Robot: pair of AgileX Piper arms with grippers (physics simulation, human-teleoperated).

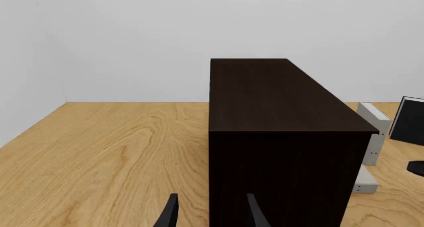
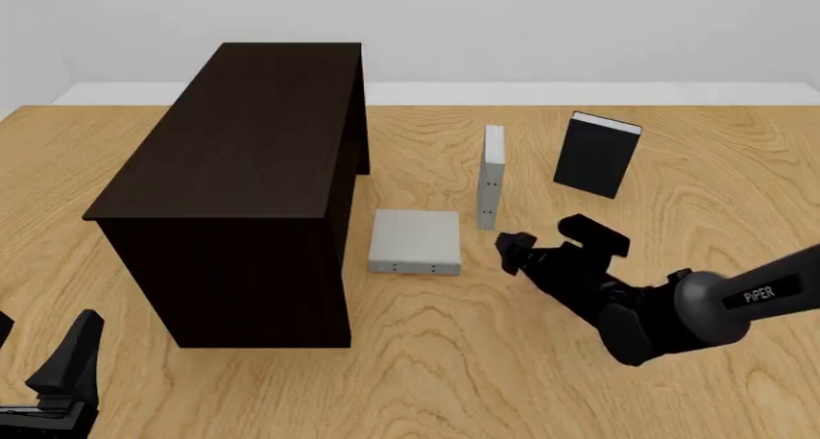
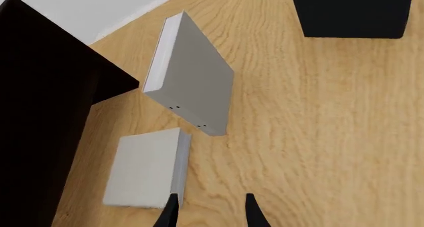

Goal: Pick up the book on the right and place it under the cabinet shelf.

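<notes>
The book (image 2: 414,237) is a light-grey hardback lying flat on the table, just off the right side of the dark cabinet shelf (image 2: 244,141) at its base. Two dark dots show on its near spine. It also shows in the right wrist view (image 3: 142,167) and the left wrist view (image 1: 366,181). My right gripper (image 2: 510,252) is open and empty, low over the table just right of the book, fingers (image 3: 174,209) pointing toward it. My left gripper (image 2: 38,348) is open and empty at the near left, facing the cabinet's end (image 1: 278,177).
A slimmer-looking grey book (image 2: 491,175) stands upright just beyond my right gripper, also in the right wrist view (image 3: 198,83). A black book (image 2: 596,158) stands upright further right. Bare wooden table (image 2: 513,381) lies in front and left of the cabinet.
</notes>
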